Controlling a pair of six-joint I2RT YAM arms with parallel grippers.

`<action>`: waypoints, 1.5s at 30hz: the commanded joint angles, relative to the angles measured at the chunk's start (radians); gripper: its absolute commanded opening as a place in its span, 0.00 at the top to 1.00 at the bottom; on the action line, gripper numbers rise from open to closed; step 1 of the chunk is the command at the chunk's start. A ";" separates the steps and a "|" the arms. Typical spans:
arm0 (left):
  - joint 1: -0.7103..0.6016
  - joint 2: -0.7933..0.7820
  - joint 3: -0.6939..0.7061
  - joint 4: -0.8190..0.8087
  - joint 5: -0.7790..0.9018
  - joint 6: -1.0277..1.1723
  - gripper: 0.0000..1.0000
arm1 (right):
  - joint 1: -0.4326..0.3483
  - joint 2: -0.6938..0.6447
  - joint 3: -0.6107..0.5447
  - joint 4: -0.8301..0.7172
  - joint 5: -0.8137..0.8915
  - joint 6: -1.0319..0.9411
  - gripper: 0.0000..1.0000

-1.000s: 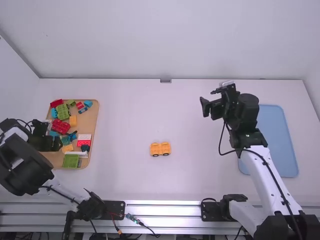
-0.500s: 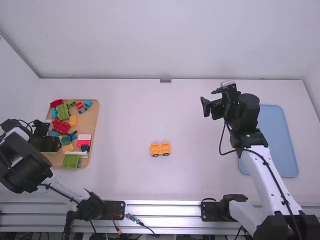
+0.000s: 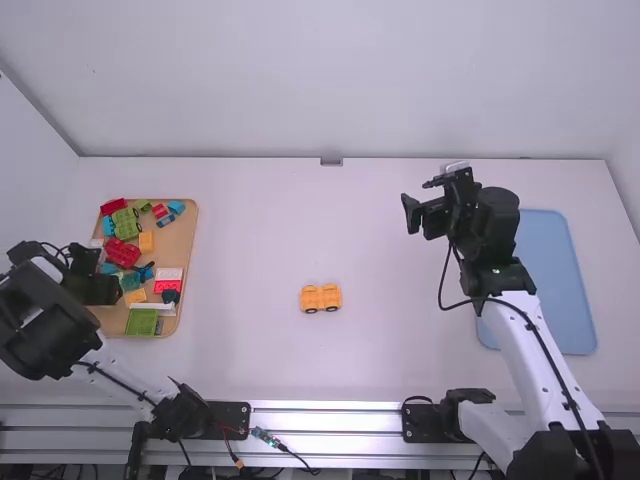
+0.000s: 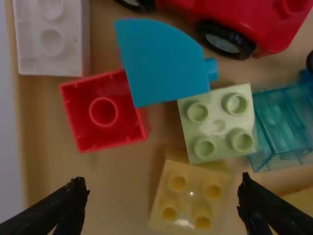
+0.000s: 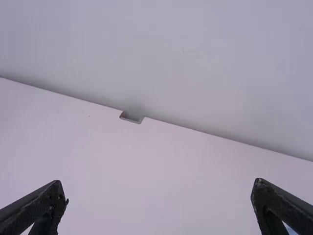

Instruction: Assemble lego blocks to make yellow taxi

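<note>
Left gripper (image 3: pixel 113 290) parted over yellow block (image 4: pixel 190 192) on tray (image 3: pixel 182 238), right gripper (image 3: pixel 418 200) parted; orange wheeled piece (image 3: pixel 321 297) on table (image 3: pixel 400 345)

No text, label, brand, number or sign can be read here
</note>
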 commanded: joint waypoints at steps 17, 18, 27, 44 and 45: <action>0.010 0.006 -0.049 0.035 0.055 -0.033 0.65 | -0.002 0.009 0.039 -0.016 -0.002 -0.024 0.01; 0.010 0.006 -0.049 0.036 0.055 -0.033 0.68 | -0.003 0.009 0.039 -0.018 -0.002 -0.023 0.01; 0.010 0.003 0.000 -0.001 0.055 -0.106 0.89 | -0.029 0.009 0.039 -0.027 -0.010 -0.022 0.01; -0.149 -0.089 0.401 -0.434 0.230 -0.294 0.98 | -0.008 0.009 0.039 0.008 -0.009 0.010 0.01; -0.156 -0.094 0.396 -0.428 0.229 -0.296 0.98 | -0.008 0.009 0.039 0.011 -0.010 0.013 0.00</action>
